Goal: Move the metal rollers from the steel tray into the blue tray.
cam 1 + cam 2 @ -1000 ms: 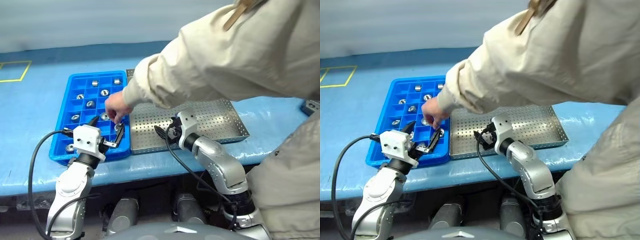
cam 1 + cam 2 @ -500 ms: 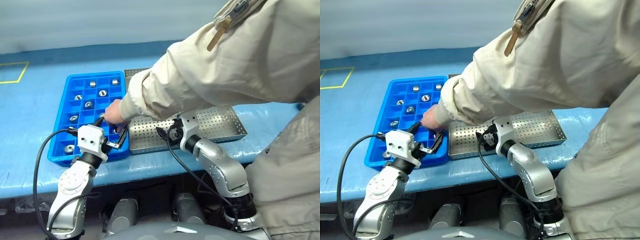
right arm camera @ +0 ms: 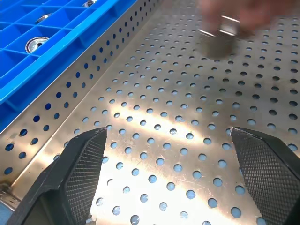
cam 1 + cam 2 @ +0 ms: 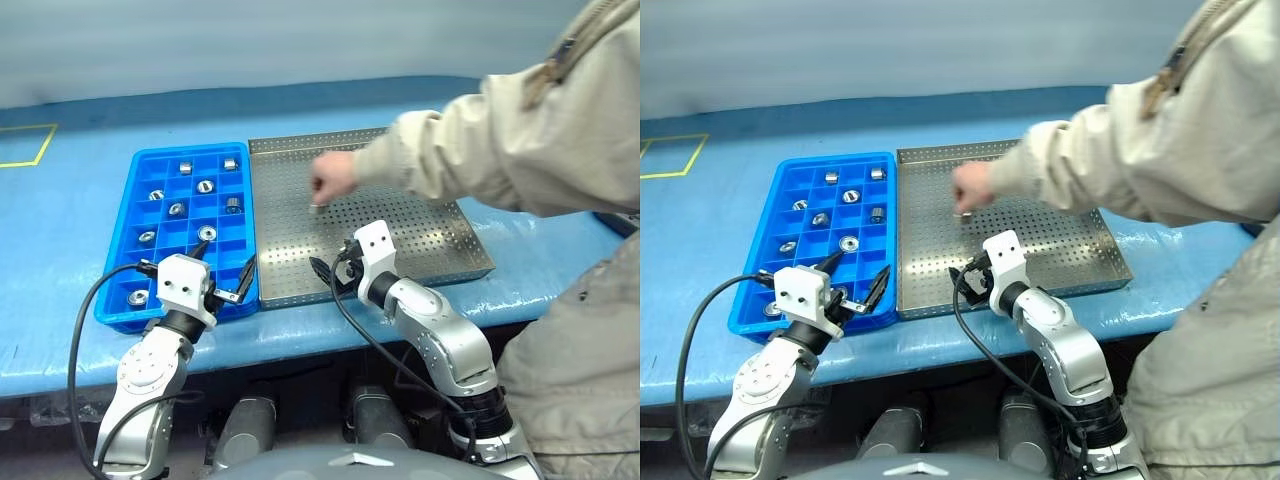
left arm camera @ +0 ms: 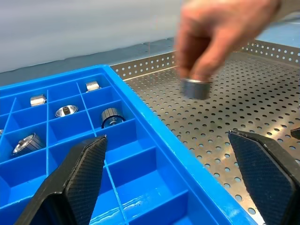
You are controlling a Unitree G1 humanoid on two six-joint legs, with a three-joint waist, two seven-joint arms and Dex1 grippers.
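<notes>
A person's hand (image 4: pixel 330 178) holds one metal roller (image 5: pixel 196 88) just above the steel tray (image 4: pixel 440 235); the other rollers (image 4: pixel 207 233) already sit in the blue tray (image 4: pixel 134 205). Your left gripper (image 4: pixel 222 277) and right gripper (image 4: pixel 334 272) both hang empty, jaws wide apart. Expect a hard, slick, dense little cylinder that rolls easily: pinch it across its curved sides, squarely
</notes>
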